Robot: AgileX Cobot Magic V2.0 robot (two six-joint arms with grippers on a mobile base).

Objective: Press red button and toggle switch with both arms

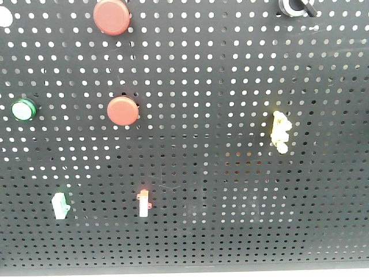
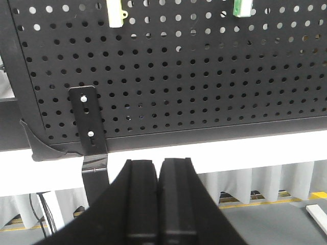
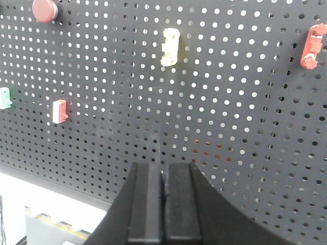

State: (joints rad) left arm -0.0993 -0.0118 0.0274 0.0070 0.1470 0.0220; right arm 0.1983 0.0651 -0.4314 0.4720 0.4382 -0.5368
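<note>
On the black pegboard, a red button sits left of centre with a second red button above it. A red-and-white toggle switch is below them, and a green one is further left. Neither arm shows in the front view. My left gripper is shut and empty, below the board's bottom edge, apart from it. My right gripper is shut and empty, facing the board below a yellow switch. The right wrist view also shows the red-and-white switch and a red button.
A green round button sits at the far left and a yellow switch at the right. A red switch is at the right edge of the right wrist view. A black bracket holds the board's lower left corner.
</note>
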